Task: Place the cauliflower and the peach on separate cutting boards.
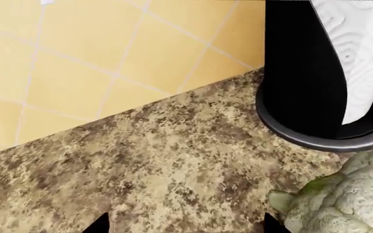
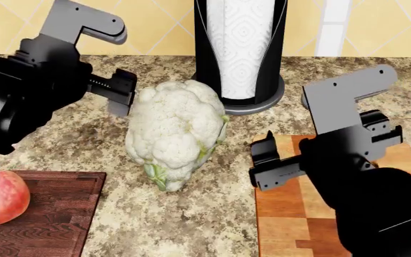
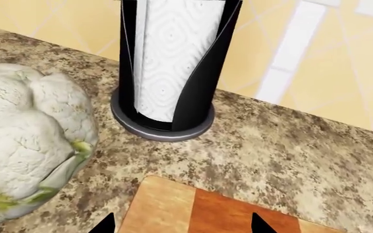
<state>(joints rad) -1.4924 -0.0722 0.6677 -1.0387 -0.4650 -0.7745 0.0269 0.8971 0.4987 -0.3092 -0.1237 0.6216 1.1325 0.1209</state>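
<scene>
Speckled brown granite countertop [image 2: 120,214], yellow tiled wall [image 1: 76,58] behind it. Cauliflower [image 2: 173,131] lies on the bare stone between the two boards, on neither; white florets up, pale green leaves at its near end. Seen also in the left wrist view [image 1: 348,199] and the right wrist view [image 3: 27,136].

Peach [image 2: 2,197] rests on the dark reddish-brown planked cutting board [image 2: 48,219] at the near left, partly cut off by the picture edge. Checkered cutting board [image 2: 291,214] of tan and orange-brown blocks lies at the near right, bare where visible; its far corner shows in the right wrist view [image 3: 193,208].

Black paper towel holder [image 2: 240,53] stands upright against the wall, just behind the cauliflower, white patterned roll inside.

Left gripper [image 2: 123,91] sits just beside the cauliflower's upper left side; contact cannot be told. Its dark fingertips [image 1: 99,224] show spread wide apart over bare counter, nothing between them. Right gripper [image 2: 266,160] hangs over the far edge of the checkered board, apart from the cauliflower; fingertips [image 3: 259,224] likewise parted, holding nothing
</scene>
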